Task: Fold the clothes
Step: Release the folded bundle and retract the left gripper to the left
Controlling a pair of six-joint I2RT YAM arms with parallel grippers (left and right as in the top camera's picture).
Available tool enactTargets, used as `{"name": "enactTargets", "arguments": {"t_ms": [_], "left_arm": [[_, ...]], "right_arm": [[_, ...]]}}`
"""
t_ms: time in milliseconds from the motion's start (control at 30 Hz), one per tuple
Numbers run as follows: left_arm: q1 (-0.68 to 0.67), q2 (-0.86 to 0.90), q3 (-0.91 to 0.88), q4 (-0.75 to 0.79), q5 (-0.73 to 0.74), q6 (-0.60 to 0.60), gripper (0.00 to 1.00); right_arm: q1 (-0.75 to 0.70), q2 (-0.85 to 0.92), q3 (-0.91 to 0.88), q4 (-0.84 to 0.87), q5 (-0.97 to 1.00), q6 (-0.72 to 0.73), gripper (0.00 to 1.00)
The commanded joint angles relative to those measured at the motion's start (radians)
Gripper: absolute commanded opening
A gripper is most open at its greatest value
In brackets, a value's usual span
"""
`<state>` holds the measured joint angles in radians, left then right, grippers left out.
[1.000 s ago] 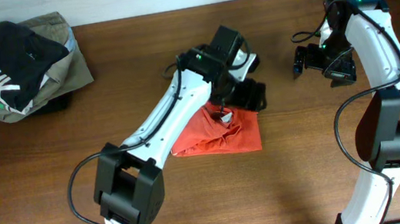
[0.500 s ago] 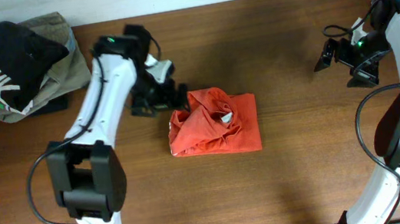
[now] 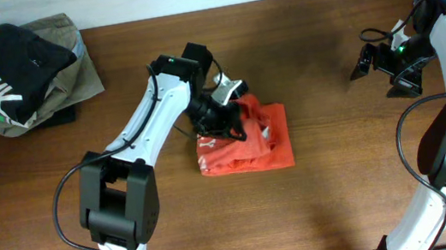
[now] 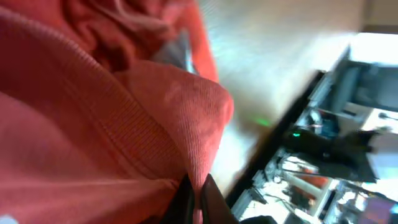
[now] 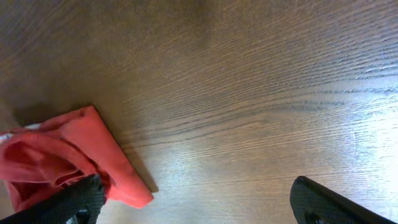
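The clothes, a red-orange T-shirt (image 3: 252,145), lie bunched in a rough rectangle at the table's middle. My left gripper (image 3: 234,129) sits on the shirt's upper left part. In the left wrist view its gripper (image 4: 194,198) is shut on a ribbed fold of the red fabric (image 4: 106,130), which fills most of that view. My right gripper (image 3: 375,66) hovers well to the right of the shirt, apart from it. It (image 5: 199,208) stands open over bare wood, with a corner of the shirt (image 5: 62,155) at the view's left.
A pile of other garments lies at the back left corner: a black one with white letters (image 3: 11,59) on a khaki one (image 3: 78,75). Beyond the table's edge, the left wrist view shows cluttered equipment (image 4: 323,143).
My left arm swung from the shirt's left side onto the shirt and shut on a fold of it. The shirt's top left has bunched up. The right arm has stayed put for the last half second.
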<state>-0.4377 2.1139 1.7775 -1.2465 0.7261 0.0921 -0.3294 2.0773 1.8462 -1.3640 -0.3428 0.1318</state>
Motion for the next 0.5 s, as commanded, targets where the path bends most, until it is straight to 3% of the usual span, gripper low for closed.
{"name": "enactTargets", "arguments": {"t_ms": [0, 33, 67, 100, 133, 167, 267, 333, 467], "left_arm": [[-0.048, -0.027, 0.024, 0.012, 0.122, 0.041, 0.11], [-0.069, -0.027, 0.024, 0.019, 0.122, 0.041, 0.15], [-0.091, -0.027, 0.024, 0.029, 0.117, 0.041, 0.25], [-0.107, -0.027, 0.024, 0.038, 0.103, 0.041, 0.43], [-0.117, -0.027, 0.024, 0.049, 0.101, 0.041, 0.69], [-0.124, -0.027, 0.026, 0.065, 0.113, 0.041, 0.84], [-0.076, -0.046, 0.098, 0.041, 0.116, 0.045, 0.84], [0.042, -0.084, 0.159, 0.011, 0.087, 0.015, 0.84], [0.335, -0.105, 0.171, -0.050, -0.290, -0.194, 0.84]], "right_arm": [[0.003, 0.005, -0.006, 0.004, -0.013, -0.005, 0.98], [0.003, 0.005, -0.006, 0.004, -0.013, -0.005, 0.98], [0.003, 0.005, -0.006, 0.003, -0.013, -0.005, 0.98], [0.003, 0.005, -0.006, 0.003, -0.016, -0.005, 0.99], [0.003, 0.005, -0.006, 0.004, -0.031, -0.005, 0.99], [0.003, 0.005, -0.006, 0.010, -0.055, -0.005, 0.99], [0.003, 0.005, 0.012, 0.008, -0.077, -0.005, 0.98], [0.003, 0.005, 0.035, -0.009, -0.077, -0.005, 0.99], [0.058, 0.005, 0.053, -0.068, -0.277, -0.084, 0.99]]}}
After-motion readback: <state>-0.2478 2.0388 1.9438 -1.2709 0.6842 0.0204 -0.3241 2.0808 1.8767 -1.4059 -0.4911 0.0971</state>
